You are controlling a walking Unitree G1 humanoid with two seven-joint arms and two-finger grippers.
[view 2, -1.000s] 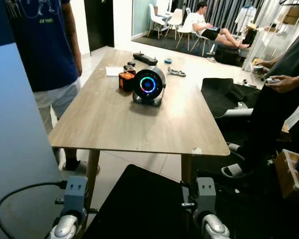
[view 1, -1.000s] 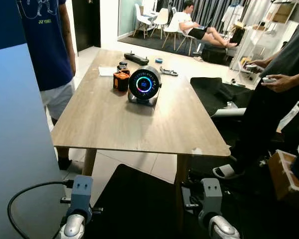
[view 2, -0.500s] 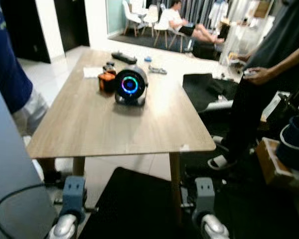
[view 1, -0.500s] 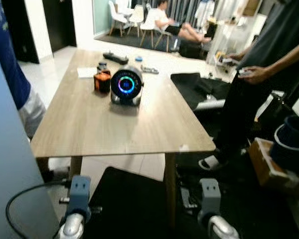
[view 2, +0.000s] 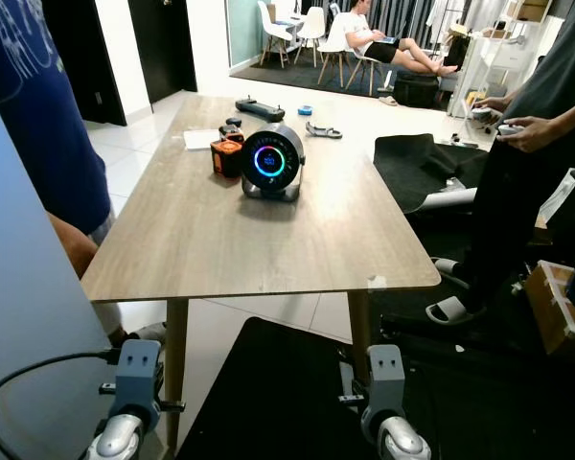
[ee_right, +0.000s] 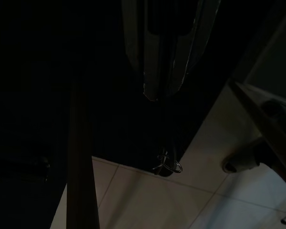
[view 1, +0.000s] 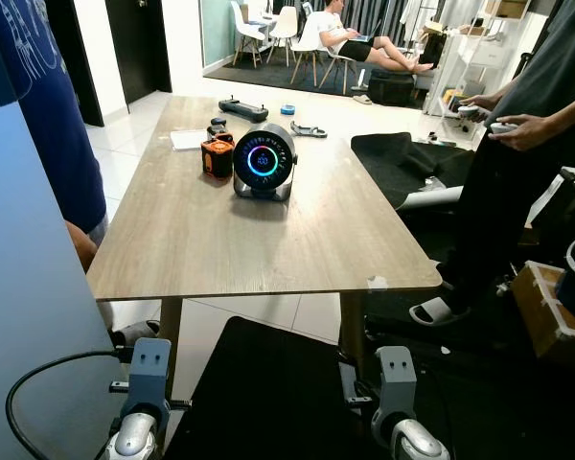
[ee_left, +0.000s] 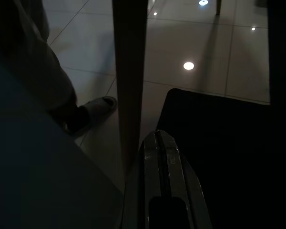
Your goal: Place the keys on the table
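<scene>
In the right wrist view my right gripper points down at the floor, shut on a thin strap from which the keys, a small ring of metal, dangle in the dark. My left gripper hangs low beside a table leg, shut with nothing in it. The wooden table stands straight ahead. Both silver wrists sit below its near edge, the left and the right.
On the table's far half stand a round speaker with a glowing ring, an orange box, a white paper and a black remote. A person in blue stands left, another holding a controller right. A black mat covers the floor.
The camera swung right and then back left, so the whole scene shifted. The person in blue now stands closer at the left. Both arms still hang low.
</scene>
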